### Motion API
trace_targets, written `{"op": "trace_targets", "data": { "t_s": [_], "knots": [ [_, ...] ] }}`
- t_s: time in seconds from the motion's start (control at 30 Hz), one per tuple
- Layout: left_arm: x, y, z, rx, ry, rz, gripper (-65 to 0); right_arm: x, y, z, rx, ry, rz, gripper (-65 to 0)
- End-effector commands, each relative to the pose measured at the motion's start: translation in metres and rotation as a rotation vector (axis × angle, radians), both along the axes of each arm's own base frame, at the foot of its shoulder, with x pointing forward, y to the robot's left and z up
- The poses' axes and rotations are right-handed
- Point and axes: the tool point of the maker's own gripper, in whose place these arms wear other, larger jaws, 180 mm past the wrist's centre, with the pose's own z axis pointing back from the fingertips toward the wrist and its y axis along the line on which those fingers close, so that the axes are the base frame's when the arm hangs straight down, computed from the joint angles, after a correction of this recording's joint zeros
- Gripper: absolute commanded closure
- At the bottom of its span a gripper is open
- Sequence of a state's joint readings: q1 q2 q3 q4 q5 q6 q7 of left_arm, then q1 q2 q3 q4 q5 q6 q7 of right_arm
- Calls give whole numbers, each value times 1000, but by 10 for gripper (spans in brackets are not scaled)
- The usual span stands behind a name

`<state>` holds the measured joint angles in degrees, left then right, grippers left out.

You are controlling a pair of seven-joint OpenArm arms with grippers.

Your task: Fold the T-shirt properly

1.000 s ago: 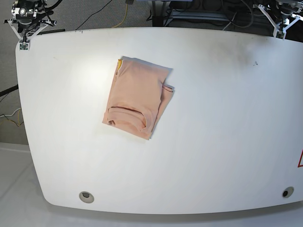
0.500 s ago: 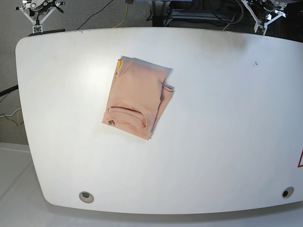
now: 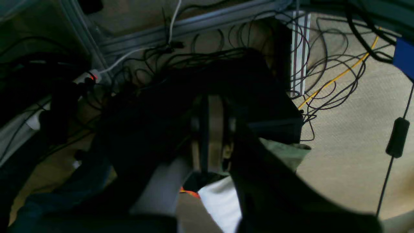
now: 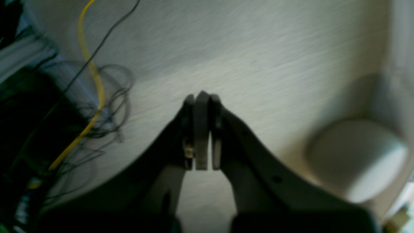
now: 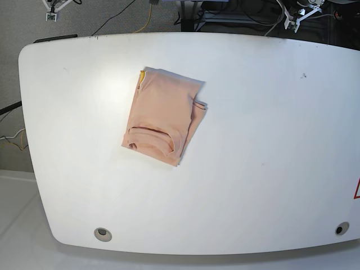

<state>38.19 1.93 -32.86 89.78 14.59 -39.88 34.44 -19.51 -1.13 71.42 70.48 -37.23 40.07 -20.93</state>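
T-shirt (image 5: 164, 116), peach, folded compact rectangle

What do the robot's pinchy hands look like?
Each has two dark, curved fingers ending in slim, flat pads with pale edges. The right gripper looks dark grey. The left gripper looks nearly black. In the base view, only small white frame pieces show.

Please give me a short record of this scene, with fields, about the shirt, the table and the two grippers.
garment: T-shirt, peach, folded into a compact rectangle
place: on the white table, toward its far left part in the base view
yellow tag: shows at the far corner of the fold
left gripper: shut, empty, above cables on the floor
right gripper: shut, empty, off the table
contact with shirt: none
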Motion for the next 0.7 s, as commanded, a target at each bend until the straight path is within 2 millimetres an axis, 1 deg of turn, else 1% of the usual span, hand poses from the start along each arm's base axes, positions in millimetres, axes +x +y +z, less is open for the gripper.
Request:
{"op": "trace_targets", "data": {
  "t_s": [0.0, 0.07, 0.13, 0.2, 0.37, 0.47, 0.53, 0.67],
  "knots": [
    [-8, -4, -4, -14, 17, 0, -17, 0, -6, -2, -9, -30, -9, 0],
    [-8, -5, -9, -26, 23, 11, -17, -5, 0, -9, 12, -33, -20, 0],
    [-13, -6, -15, -38, 44, 22, -17, -6, 7, -17, 35, -42, -31, 0],
    [-18, -10, -22, -59, 55, 35, -17, -11, 13, -23, 56, -44, -43, 0],
    [-31, -19, -35, -104, 61, 60, -17, -12, 26, -36, 94, -75, -63, 0],
    [-31, -21, -43, -104, 72, 46, -17, -17, 38, -45, 127, -76, -79, 0],
    [-34, -26, -50, -113, 85, 39, -17, -17, 43, -50, 144, -77, -85, 0],
    [-45, -36, -64, -149, 112, 46, -17, -23, 46, -55, 163, -76, -94, 0]
  ]
}}
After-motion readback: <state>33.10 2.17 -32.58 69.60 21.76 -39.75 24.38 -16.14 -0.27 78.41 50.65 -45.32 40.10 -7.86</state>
